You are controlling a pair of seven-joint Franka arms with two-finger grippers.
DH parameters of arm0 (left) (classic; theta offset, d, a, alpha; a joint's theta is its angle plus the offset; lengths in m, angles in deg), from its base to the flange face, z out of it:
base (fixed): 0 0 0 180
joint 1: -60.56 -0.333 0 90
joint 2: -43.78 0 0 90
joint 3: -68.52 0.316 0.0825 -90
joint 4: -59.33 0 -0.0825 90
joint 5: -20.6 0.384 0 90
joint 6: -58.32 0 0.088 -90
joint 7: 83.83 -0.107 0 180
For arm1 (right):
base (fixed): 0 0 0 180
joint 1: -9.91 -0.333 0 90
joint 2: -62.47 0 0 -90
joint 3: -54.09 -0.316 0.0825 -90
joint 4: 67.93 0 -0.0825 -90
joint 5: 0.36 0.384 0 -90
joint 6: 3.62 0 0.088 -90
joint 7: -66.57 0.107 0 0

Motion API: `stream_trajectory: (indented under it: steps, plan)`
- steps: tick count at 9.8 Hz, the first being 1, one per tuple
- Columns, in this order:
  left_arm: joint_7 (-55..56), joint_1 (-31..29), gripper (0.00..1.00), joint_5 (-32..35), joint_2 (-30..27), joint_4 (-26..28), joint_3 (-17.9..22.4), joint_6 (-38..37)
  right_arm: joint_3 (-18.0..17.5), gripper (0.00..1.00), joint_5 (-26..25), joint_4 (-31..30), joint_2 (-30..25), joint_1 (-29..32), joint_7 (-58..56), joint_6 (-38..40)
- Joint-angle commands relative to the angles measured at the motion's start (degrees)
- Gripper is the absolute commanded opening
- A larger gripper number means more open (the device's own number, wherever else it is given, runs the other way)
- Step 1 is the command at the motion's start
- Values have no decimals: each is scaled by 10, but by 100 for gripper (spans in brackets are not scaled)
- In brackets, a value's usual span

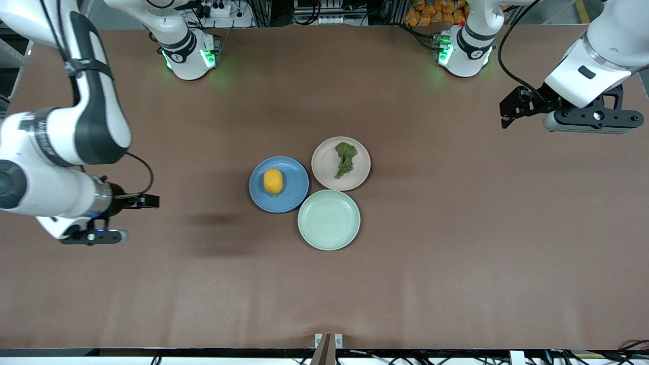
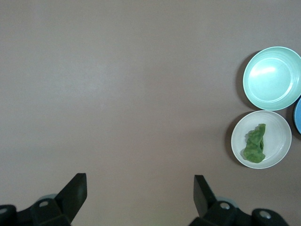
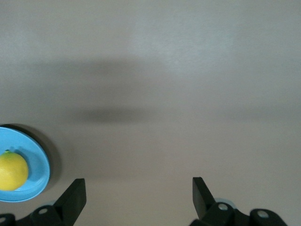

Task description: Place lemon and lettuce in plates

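Observation:
The yellow lemon (image 1: 273, 181) lies in the blue plate (image 1: 293, 199) at the table's middle; both show in the right wrist view, the lemon (image 3: 11, 171) in the plate (image 3: 40, 165). The dark-green lettuce (image 1: 345, 158) lies in the beige-pink plate (image 1: 325, 172); the left wrist view shows the lettuce (image 2: 255, 144) in that plate (image 2: 281, 137). My right gripper (image 1: 147, 202) is open and empty, up over bare table toward the right arm's end. My left gripper (image 1: 509, 109) is open and empty, up over bare table toward the left arm's end.
A mint-green plate (image 1: 329, 219) stands empty, touching the other two and nearer the front camera; it also shows in the left wrist view (image 2: 273, 77). Both arm bases stand along the table's edge farthest from the front camera.

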Motion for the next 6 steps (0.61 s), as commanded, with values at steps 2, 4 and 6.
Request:
stream_trajectory:
  steps: [2, 4, 6]
  plan:
    - [-16, -3, 100, -6, 3, -14, -4, -15, 30, 100, -1, -21, -52, -3, -16, 9]
    - [-16, -3, 100, -6, 2, -14, -4, -17, 30, 100, 0, -69, -105, 4, -16, 1]
    - [-16, -3, 100, -6, 2, -14, -4, -24, 30, 100, 1, -98, -149, 10, -16, -2]
